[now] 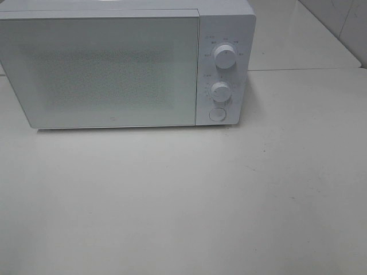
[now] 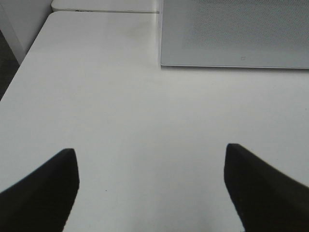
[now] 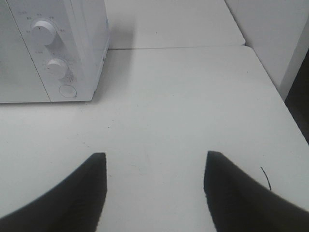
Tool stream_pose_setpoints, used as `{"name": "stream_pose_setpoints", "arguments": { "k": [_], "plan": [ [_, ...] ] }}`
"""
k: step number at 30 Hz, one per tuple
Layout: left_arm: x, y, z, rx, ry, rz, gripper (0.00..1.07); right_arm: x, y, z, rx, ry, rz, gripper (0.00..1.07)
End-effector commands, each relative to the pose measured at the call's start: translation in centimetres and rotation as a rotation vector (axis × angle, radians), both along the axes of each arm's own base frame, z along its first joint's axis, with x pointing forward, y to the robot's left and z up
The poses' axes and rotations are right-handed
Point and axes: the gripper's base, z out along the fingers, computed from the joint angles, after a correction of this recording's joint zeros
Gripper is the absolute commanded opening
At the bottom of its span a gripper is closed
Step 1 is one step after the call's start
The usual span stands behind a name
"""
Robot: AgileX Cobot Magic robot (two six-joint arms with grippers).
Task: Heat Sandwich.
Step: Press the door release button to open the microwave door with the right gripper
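Left gripper (image 2: 150,151) hangs spread wide over the white table (image 2: 120,96), nothing between its jaws. Microwave (image 1: 109,69), door shut and clouded, hides its inside; the sandwich shows in no view. Right gripper (image 3: 154,155) stands parted too, empty, finger bases cut off.

Dial labels (image 1: 213,42) — too small, illegible

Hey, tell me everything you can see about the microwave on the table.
The microwave is a white box standing upright on the white table. Its door, a pale grey panel with fine dotted mesh, is shut and fills most of the front. A control strip on the right carries an upper knob, a lower knob and a round button below, with markings too small to read. Only the table touches it.
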Motion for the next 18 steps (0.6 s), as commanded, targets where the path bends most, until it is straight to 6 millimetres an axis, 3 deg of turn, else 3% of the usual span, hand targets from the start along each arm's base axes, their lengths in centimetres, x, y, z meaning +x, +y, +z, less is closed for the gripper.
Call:
{"name": "stream_pose_setpoints", "arguments": {
  "k": [1,18],
  "plan": [
    [-0.3,0.0,0.0,-0.004,-0.035,0.005,0.78,-0.9,0.0,0.4,0.004,-0.03,-0.003,0.59],
    [-0.2,0.0,0.0,-0.003,-0.029,0.006,0.78,-1.2,-0.1,-0.9,-0.018,0.088,-0.006,0.59]
  ]
}}
